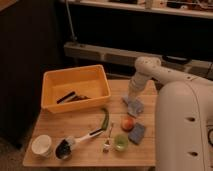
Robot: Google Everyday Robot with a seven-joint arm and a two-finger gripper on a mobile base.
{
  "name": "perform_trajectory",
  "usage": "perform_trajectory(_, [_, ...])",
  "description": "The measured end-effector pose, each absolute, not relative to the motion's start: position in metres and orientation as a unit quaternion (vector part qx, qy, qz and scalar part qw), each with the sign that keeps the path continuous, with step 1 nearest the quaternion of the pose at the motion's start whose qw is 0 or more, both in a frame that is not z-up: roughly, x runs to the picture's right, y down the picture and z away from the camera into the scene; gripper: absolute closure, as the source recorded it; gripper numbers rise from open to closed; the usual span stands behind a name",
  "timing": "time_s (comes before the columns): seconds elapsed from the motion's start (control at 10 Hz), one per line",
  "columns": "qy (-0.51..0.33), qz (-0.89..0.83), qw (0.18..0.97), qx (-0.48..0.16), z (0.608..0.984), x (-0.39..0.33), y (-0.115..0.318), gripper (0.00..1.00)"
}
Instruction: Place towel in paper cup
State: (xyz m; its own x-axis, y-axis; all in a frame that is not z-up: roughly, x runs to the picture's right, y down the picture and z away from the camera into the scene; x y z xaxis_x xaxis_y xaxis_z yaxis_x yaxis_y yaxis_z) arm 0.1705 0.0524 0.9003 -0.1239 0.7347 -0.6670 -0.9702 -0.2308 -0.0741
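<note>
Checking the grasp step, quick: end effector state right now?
End effector: down at the towel on the table. Open or closed cannot be told, nor whether the towel is gripped.

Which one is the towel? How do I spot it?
Find the wooden table, then the edge beside the white robot. The pincer is just above the towel, which lies behind the orange fruit. It's a crumpled pale blue-grey rag, not flat and square like the blue sponge.
</note>
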Motion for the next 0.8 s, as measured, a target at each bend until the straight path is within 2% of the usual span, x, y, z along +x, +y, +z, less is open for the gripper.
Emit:
perform_trajectory(0.1, [0.198,0.725,0.587,-0.302,0.906,0.175,0.060,0.46])
perform_trajectory(0.2, [0.204,0.722,0.588,-0.303,0.917,0.176,0.074,0.31])
perform_trajectory(0.3, [0.208,0.720,0.589,-0.302,0.921,0.177,0.079,0.24])
perform_trajectory(0.4, [0.213,0.719,0.589,-0.302,0.926,0.177,0.085,0.21])
perform_trajectory(0.8, [0.209,0.724,0.590,-0.289,0.921,0.189,0.076,0.20])
